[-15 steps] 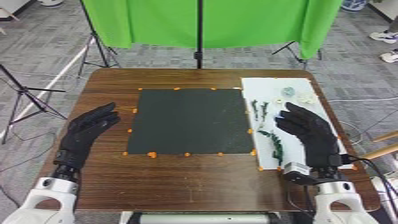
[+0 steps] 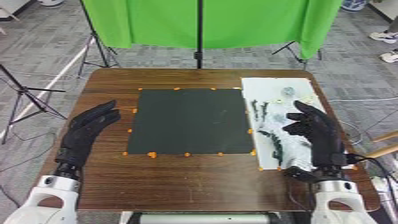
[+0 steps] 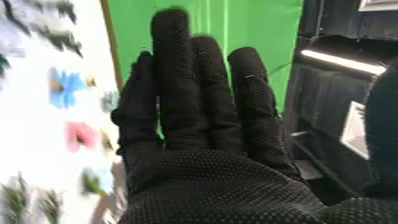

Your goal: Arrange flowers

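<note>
Over the white board in the head view is my right hand, its fingers extended and nothing held. Green stems lie on the board to the left of that hand, and small pale flowers lie beyond its fingertips. My left hand is above the table's left side, open. In the right wrist view, my right hand has straight fingers; a blue flower, a pink flower and green sprigs lie on the white surface beside it.
A dark square mat with orange marks round its edge lies mid-table, left of the white board. The brown wooden table extends in front of it. Behind the table hangs a green cloth with stands.
My right hand has turned and shifted slightly to the right, uncovering more of the board to its left. The left hand has barely moved.
</note>
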